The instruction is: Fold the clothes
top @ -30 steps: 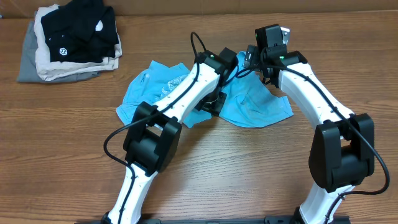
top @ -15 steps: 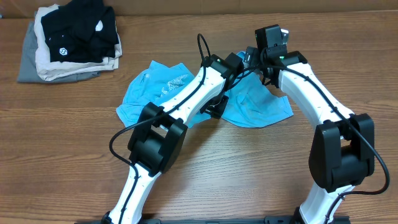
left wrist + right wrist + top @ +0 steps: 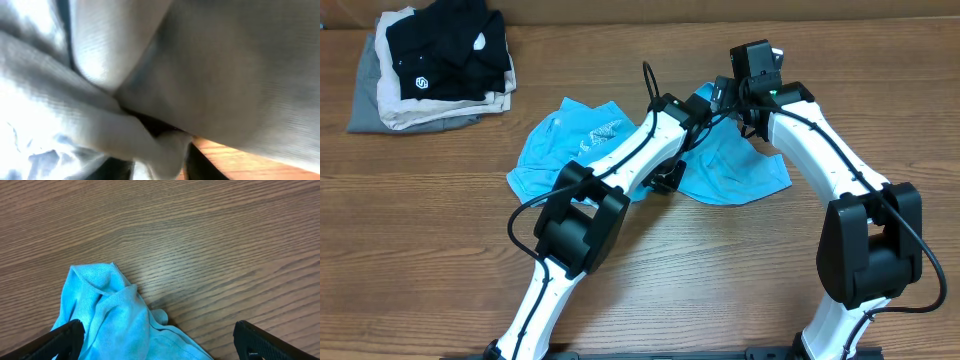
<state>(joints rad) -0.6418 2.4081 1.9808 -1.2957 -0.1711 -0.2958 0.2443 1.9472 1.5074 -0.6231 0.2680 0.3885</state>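
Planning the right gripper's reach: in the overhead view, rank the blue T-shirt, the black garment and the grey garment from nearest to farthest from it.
1. Blue T-shirt, centre, right at the right gripper.
2. Black garment, atop the pile, far left.
3. Grey garment, the pile's leftmost edge.

The clothes (image 3: 560,150), a sky-blue short-sleeved T-shirt with white print, are seen unfolded and crumpled at mid-table (image 3: 440,220), spread in two rumpled lobes. One bunched corner is raised in soft folds on the wood in the right wrist view.
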